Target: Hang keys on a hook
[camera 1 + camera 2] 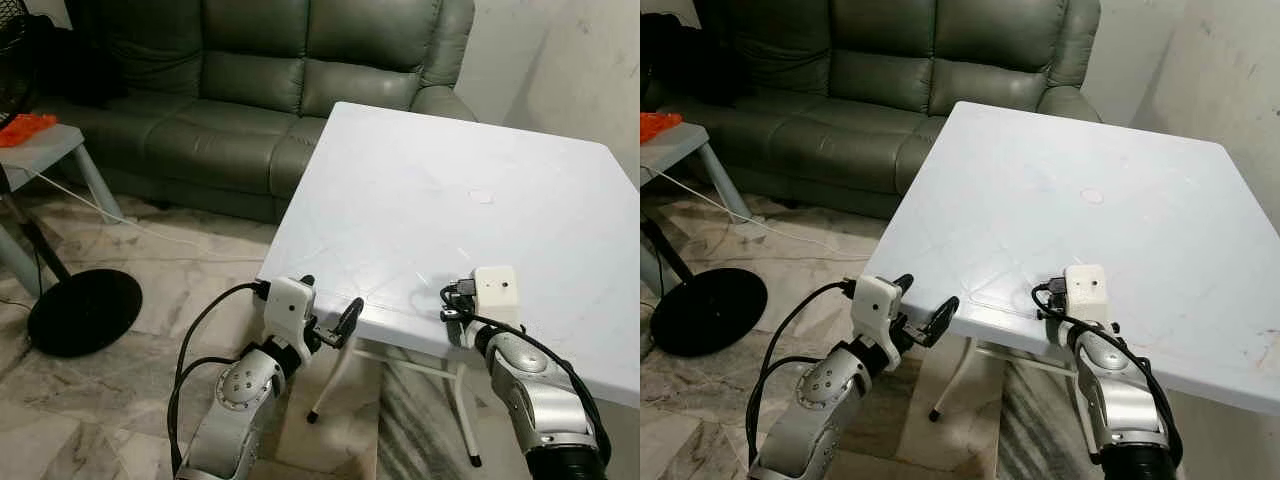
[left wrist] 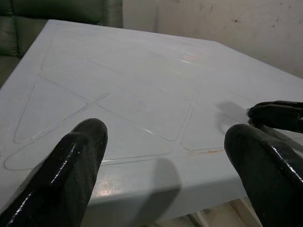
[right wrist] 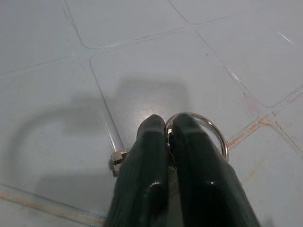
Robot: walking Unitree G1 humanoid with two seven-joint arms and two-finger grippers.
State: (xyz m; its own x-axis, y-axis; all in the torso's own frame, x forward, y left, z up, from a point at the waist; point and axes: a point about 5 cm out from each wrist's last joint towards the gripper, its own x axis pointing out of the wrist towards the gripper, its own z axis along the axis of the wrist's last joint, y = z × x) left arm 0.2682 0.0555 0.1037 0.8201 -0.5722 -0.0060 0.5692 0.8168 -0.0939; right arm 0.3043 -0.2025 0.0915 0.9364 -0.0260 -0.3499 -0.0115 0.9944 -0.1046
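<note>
In the right wrist view my right gripper (image 3: 168, 124) is shut on a silver key ring (image 3: 195, 114), just above the white table top (image 3: 142, 56). A small metal hex piece (image 3: 118, 160) sticks out beside the fingers. The head views show the right arm with its white wrist box (image 1: 496, 288) over the table's near edge. My left gripper (image 1: 330, 305) is open and holds nothing, level with the table's near left edge (image 2: 142, 184).
The white plastic table (image 1: 450, 190) stands against a pale wall on the right. Behind it is a green leather sofa (image 1: 250, 90). A black round fan base (image 1: 85, 310) and a small grey side table (image 1: 40, 150) with an orange thing stand on the marble floor to the left.
</note>
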